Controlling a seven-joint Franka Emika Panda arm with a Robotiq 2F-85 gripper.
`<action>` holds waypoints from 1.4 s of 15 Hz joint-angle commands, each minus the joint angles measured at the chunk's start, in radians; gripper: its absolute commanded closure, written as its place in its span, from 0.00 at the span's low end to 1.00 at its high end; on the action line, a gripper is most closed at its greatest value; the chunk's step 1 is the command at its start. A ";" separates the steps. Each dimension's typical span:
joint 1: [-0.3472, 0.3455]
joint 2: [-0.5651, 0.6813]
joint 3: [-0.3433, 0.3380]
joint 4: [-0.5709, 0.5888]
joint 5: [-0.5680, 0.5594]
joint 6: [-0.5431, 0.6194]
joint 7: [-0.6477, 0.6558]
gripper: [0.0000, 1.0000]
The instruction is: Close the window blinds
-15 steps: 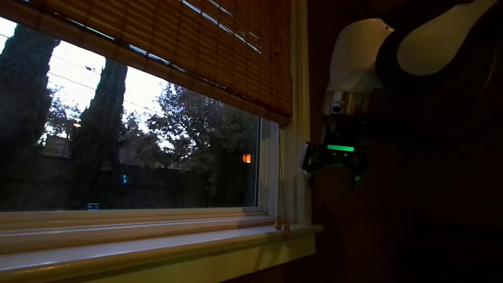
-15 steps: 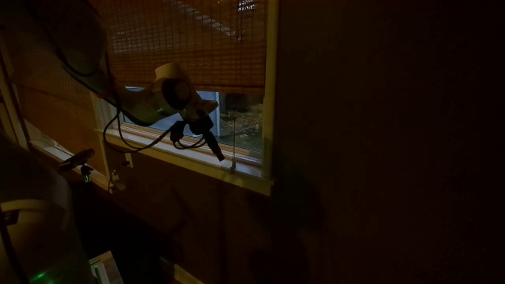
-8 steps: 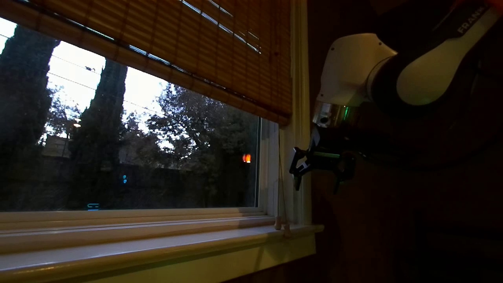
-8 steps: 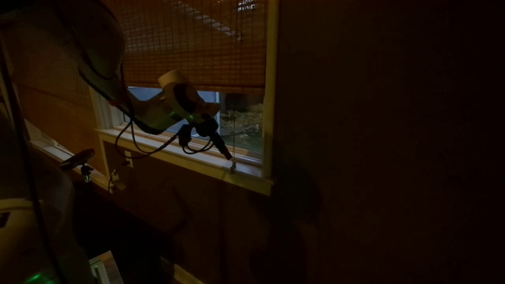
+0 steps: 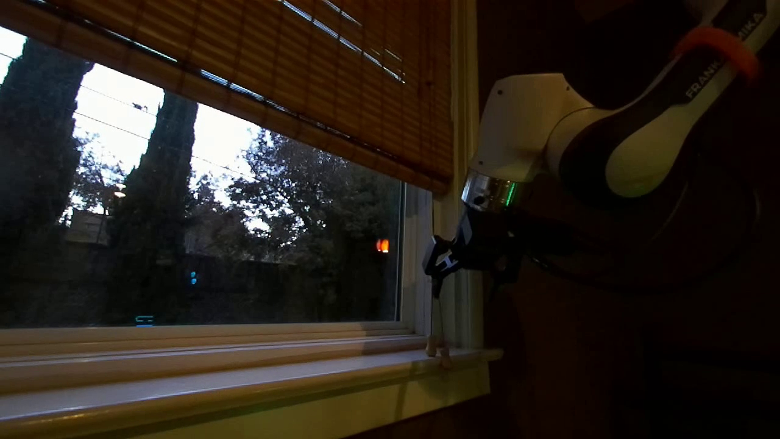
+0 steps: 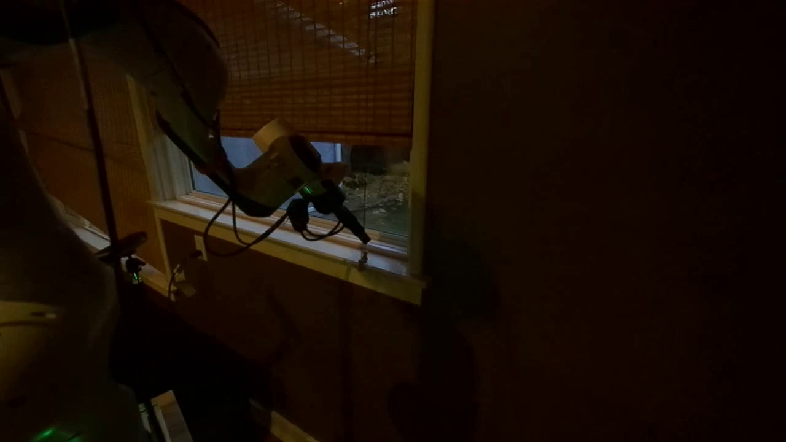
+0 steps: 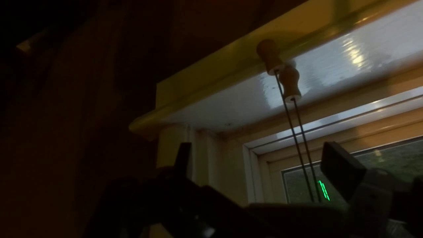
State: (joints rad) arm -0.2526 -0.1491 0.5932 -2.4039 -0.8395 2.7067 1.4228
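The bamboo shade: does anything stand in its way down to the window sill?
Nothing visible blocks most of the shade. Near one end, two cords with wooden pulls and the open claw appear between it and the sill; whether the claw is in its path or just in front, I cannot tell.

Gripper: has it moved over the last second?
Yes. In an exterior view, the gripper has shifted picture-left across the window frame, now overlapping the pull cords.
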 commanded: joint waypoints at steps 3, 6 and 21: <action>-0.022 0.105 0.026 0.086 -0.169 0.006 0.114 0.32; -0.013 0.138 0.025 0.112 -0.205 -0.002 0.132 0.55; 0.035 0.229 0.056 0.230 -0.195 0.087 0.126 0.98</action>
State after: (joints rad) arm -0.2415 0.0387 0.6258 -2.2335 -1.0413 2.7464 1.5335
